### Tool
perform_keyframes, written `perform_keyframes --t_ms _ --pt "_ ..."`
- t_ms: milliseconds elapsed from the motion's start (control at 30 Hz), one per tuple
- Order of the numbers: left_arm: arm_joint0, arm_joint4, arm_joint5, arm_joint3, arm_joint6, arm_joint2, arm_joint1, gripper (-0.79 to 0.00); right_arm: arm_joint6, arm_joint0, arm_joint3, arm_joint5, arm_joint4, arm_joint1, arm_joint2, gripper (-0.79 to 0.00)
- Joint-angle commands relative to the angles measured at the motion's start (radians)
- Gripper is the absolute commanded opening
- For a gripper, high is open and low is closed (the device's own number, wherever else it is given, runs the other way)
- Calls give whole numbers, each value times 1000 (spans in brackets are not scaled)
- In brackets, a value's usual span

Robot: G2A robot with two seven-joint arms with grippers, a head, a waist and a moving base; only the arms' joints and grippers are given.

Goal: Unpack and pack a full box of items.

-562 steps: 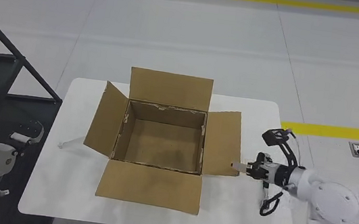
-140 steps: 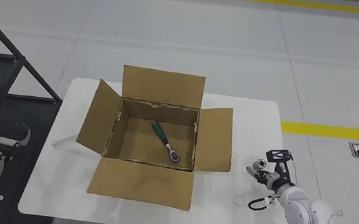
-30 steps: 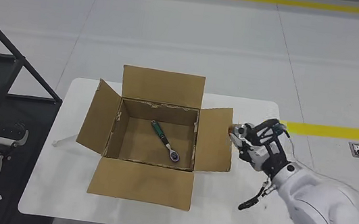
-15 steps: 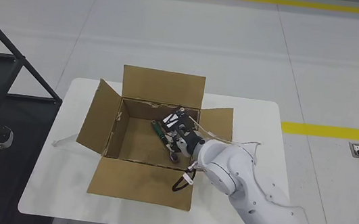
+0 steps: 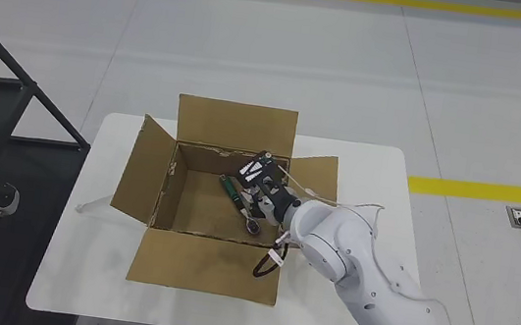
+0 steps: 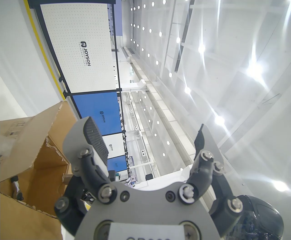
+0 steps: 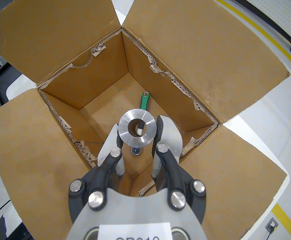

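The left gripper (image 6: 145,134) sits at the robot's own left side, off the table's edge. It is turned upward toward the ceiling lights, its two fingers spread wide with nothing between them. In its wrist view a torn flap of the brown cardboard box (image 6: 34,141) stands just beside it.

The right arm reaches over the right flap of the brown cardboard box (image 5: 236,125), and the right gripper (image 7: 138,131) hangs in the open top, toward the box's right wall. Its dark pads are closed on a silver metal ring with a round centre hole (image 7: 127,136), pressing on opposite sides of the rim. The ring's flat face is turned toward the wrist camera. In the top view the right gripper (image 5: 258,200) covers the ring.

Below the ring, on the box floor, lies a ratchet wrench with a green handle (image 7: 143,103). Its round steel head shows between the gripper's fingers, and its handle points away toward the far wall. In the top view the ratchet wrench (image 5: 233,193) lies diagonally across the floor.

All four flaps of the box (image 7: 95,75) are folded outward, with ragged edges at the corners. The box rests near the middle of a white table (image 5: 367,177). Beyond the table, a yellow line (image 5: 485,189) crosses the pale grey floor (image 5: 352,66).
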Motion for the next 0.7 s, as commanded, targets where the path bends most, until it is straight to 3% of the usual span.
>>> perform_keyframes --t_ms 0,133,267,400,667 --pt "0 0 0 0 0 0 0 0 0 0 0 0 0 0 0 -785" --pt "0 5 12 1 -11 6 0 0 -41 28 62 -89 29 -17 -44 -785" --pt "3 42 30 -1 -22 31 0 0 -83 137 233 -180 92 -74 -153 -785" --pt "14 87 14 -4 -36 54 -1 0 -149 239 437 -225 154 -156 -270 -785" --pt "33 101 -11 -13 -36 61 -5 0 -258 352 841 -180 204 -351 -434 -785"
